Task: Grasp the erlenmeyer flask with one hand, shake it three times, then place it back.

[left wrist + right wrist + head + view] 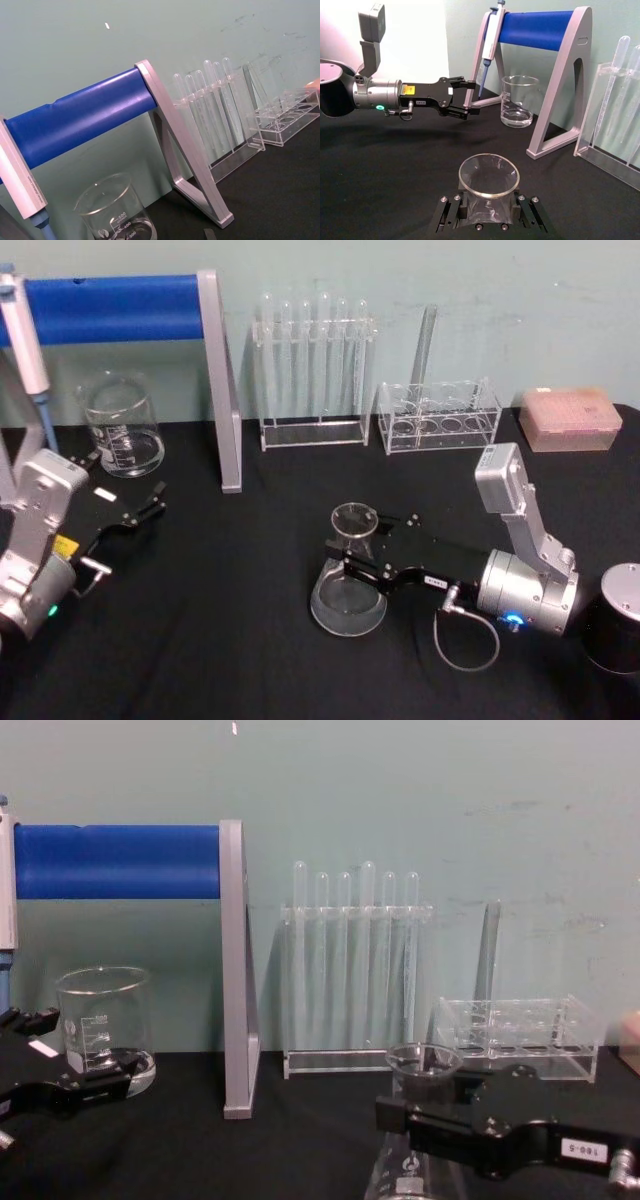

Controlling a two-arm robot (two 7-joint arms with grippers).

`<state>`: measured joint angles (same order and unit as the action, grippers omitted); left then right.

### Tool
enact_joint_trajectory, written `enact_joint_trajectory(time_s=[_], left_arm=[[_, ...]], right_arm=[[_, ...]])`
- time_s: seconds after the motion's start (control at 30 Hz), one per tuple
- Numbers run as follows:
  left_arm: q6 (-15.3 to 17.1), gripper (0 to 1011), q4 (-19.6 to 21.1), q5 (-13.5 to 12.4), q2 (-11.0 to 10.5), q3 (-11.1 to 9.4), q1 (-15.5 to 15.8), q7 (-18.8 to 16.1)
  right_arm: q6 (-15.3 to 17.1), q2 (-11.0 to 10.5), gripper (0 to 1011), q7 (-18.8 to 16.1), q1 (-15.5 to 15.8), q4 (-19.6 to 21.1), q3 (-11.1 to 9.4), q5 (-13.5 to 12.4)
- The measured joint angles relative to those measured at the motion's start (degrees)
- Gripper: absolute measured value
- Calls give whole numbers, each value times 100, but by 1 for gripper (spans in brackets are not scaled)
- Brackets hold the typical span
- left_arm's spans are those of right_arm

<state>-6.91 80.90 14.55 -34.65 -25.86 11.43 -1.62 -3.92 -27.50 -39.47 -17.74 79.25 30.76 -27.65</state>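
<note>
Right gripper [362,550] reaches in level, fingers clamped on erlenmeyer flask [348,608] neck. Flask upright, clear glass. Left gripper [150,502] parked left, fingers apart.

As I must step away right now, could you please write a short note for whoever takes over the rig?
Right claw: shut on the neck of the erlenmeyer flask, whose base looks to rest on the black table.
Left claw: open, idle at the left by the beaker.
Done: flask grasped.
Left: shakes, if not yet made (cannot tell), then release.
</note>
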Motion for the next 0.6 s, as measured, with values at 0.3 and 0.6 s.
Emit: enact_joint_trajectory(time_s=[0.3,0.6], left_arm=[[0,1001,0,0,0,0,0,0],[0,1001,0,0,0,0,0,0]], right_arm=[[39,-8,450,14,-17,-15,31,-20],[53,-16,450,13,-37,-29,64,-35]])
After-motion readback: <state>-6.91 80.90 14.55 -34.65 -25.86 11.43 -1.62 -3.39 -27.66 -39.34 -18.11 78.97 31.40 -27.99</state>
